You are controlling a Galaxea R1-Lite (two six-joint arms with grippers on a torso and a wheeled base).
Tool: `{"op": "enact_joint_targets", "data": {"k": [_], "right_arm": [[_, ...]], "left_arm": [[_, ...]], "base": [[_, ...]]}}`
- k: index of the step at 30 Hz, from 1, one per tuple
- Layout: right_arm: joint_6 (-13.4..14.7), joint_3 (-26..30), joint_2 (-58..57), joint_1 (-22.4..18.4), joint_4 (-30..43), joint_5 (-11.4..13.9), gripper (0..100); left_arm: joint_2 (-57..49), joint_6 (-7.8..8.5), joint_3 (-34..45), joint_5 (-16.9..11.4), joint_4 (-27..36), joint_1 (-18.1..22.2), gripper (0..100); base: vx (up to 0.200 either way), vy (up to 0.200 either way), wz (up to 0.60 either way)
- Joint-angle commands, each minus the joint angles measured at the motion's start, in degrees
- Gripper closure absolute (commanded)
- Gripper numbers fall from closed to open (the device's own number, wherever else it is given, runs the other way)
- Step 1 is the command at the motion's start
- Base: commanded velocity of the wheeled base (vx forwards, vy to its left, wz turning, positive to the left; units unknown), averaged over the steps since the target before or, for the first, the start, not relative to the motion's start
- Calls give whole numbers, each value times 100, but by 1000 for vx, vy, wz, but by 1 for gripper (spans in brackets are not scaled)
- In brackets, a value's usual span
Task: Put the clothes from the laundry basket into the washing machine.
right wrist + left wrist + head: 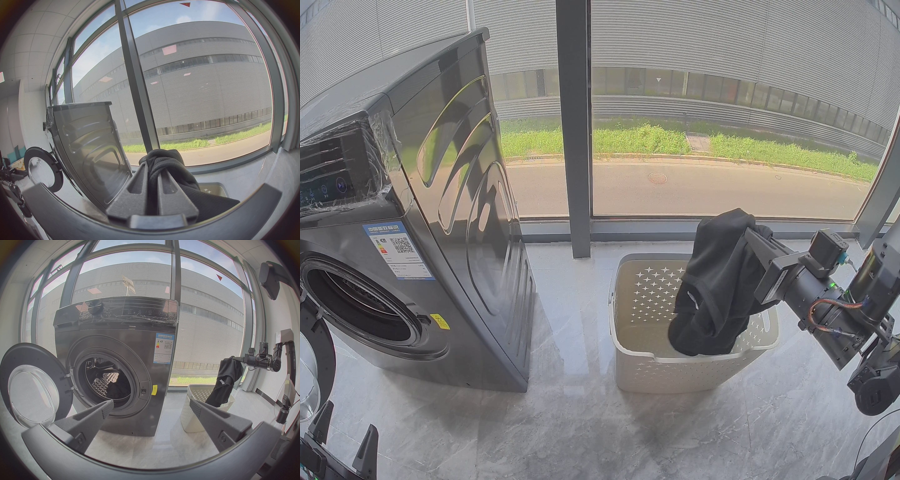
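A black garment (715,284) hangs from my right gripper (751,237), which is shut on its top above the white laundry basket (640,369). The cloth's lower end still rests inside the basket. In the right wrist view the fingers (139,187) pinch the black garment (162,162) between them. The grey washing machine (412,206) stands at the left with its round opening (362,306) facing me. Its door (31,387) is swung wide open, and the drum (107,385) shows behind it. My left gripper (150,408) is open and low at the front left, holding nothing.
The basket (193,415) stands on the pale marble floor (575,431) to the right of the machine, close to the window wall. A dark window post (575,125) rises behind the gap between machine and basket. Bare floor lies in front of both.
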Motion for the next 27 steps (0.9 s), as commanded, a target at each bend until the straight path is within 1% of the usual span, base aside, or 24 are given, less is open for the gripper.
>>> {"op": "enact_joint_targets", "data": {"k": [1, 2, 8, 12, 14, 15, 20, 23, 27], "right_arm": [[-3, -49, -343, 58, 58, -8, 100], [-3, -32, -343, 49, 58, -8, 100], [-3, 30, -343, 67, 40, -8, 100], [-3, 126, -334, 128, -4, -8, 100], [-3, 126, -325, 164, -13, -8, 100], [-3, 126, -334, 172, -21, -8, 100], [6, 118, -325, 181, -30, 1, 100], [15, 109, -316, 181, -39, 1, 100], [23, 109, -299, 199, -39, 1, 100]], "left_arm": [[-93, -21, 13, 0, 3, 0, 0], [-93, -30, 13, 0, 3, 0, 0], [-93, -39, 13, 0, 3, 0, 0], [-93, 40, 13, -18, 20, 0, 0], [-93, 31, 5, -114, 29, 0, 0], [-93, 14, -4, -167, 38, 0, 0], [-93, -83, -13, -176, 38, 0, 0], [-93, -224, -13, -176, 11, 0, 0], [-93, -232, -4, -176, 11, 0, 0]], "base": [[0, 0, 0], [0, 0, 0], [-200, 0, 0], [0, 0, 0], [0, 0, 0], [0, 200, 0], [0, 200, 0], [0, 200, 0], [0, 200, 0]]}}
